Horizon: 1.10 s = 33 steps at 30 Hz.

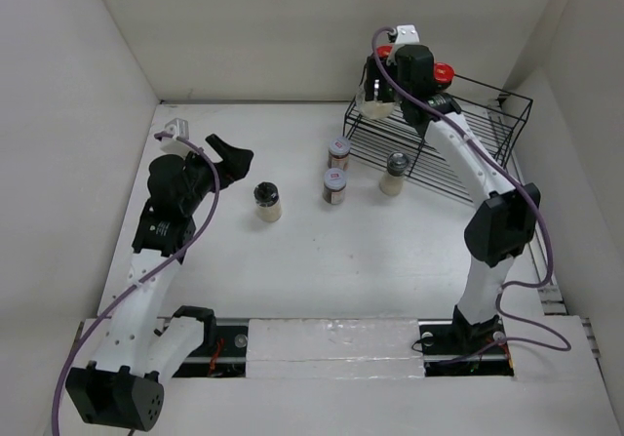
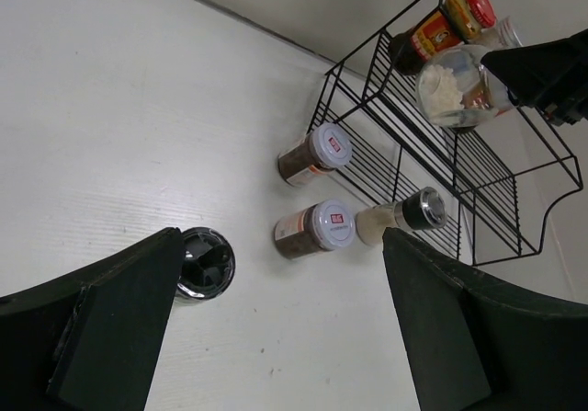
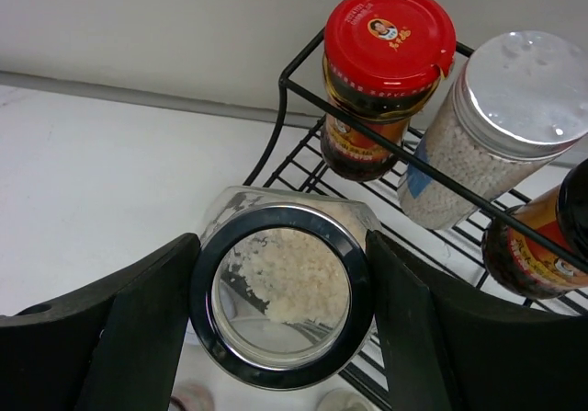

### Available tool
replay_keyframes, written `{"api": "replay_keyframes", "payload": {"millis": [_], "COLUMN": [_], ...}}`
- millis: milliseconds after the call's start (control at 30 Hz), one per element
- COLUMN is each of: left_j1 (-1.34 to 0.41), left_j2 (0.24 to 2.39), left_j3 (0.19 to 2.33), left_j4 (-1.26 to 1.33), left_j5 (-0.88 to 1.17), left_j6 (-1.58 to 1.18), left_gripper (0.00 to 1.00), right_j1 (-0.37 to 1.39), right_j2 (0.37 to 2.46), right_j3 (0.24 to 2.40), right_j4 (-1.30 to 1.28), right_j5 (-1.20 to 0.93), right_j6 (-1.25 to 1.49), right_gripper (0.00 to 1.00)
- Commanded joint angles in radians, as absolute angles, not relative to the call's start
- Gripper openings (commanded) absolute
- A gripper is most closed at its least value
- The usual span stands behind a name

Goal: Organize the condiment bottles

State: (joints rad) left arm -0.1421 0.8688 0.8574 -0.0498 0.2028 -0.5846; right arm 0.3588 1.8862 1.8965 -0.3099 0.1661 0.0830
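i am wearing white shells on my left arm (image 1: 146,285) and my right arm (image 1: 470,163), and black housings (image 1: 502,226) are breaking them up at the joints. a row of small dark dots is running down the lower white link of the left one. thin purple cables (image 1: 539,223) are trailing along both arms. squat black bases (image 1: 112,397) are anchoring me at the near edge of the table. a white camera mount (image 1: 405,34) is capping the right wrist. my left gripper (image 1: 232,153) and right gripper (image 3: 280,310) are showing matte black, broad, wedge-shaped fingers (image 2: 110,337) with flat inner faces.
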Motion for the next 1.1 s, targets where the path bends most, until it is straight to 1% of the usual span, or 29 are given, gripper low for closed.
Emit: {"api": "replay_keyframes", "payload": {"millis": [0,100,333,400,467,500,633,767,1067], "left_j1": [-0.137,-0.137,-0.137,-0.137,-0.137,-0.137,-0.137,-0.137,-0.137], "left_j2": [0.879,0.888,0.908,0.908,0.908,0.908,0.908,0.908,0.897], "left_j3": [0.879,0.888,0.888,0.888,0.888,0.888,0.888,0.888,0.888], "left_j4": [-0.020,-0.020,-0.029,-0.029,-0.029,-0.029,-0.029,-0.029,-0.029], "left_j5": [0.222,0.222,0.222,0.222,0.232,0.232,0.232,0.232,0.232], "left_j6": [-0.568,-0.558,-0.558,-0.549,-0.549,-0.549,-0.549,-0.549,-0.549], "left_gripper": [0.86,0.86,0.86,0.86,0.86,0.86,0.86,0.86,0.86], "right_j1": [0.328,0.307,0.298,0.288,0.288,0.288,0.288,0.298,0.298], "right_j2": [1.877,1.901,1.922,1.933,1.944,1.944,1.944,1.944,1.901], "right_j3": [1.979,1.979,1.945,1.945,1.945,1.945,1.936,1.945,1.931], "right_j4": [-0.229,-0.229,-0.207,-0.207,-0.218,-0.218,-0.218,-0.229,-0.239], "right_j5": [0.135,0.104,0.115,0.074,0.049,0.049,0.023,0.052,0.077], "right_j6": [0.064,0.075,0.086,0.098,0.098,0.098,0.107,0.107,0.107], "right_gripper": [0.56,0.56,0.56,0.57,0.60,0.60,0.67,0.85,0.88]}}
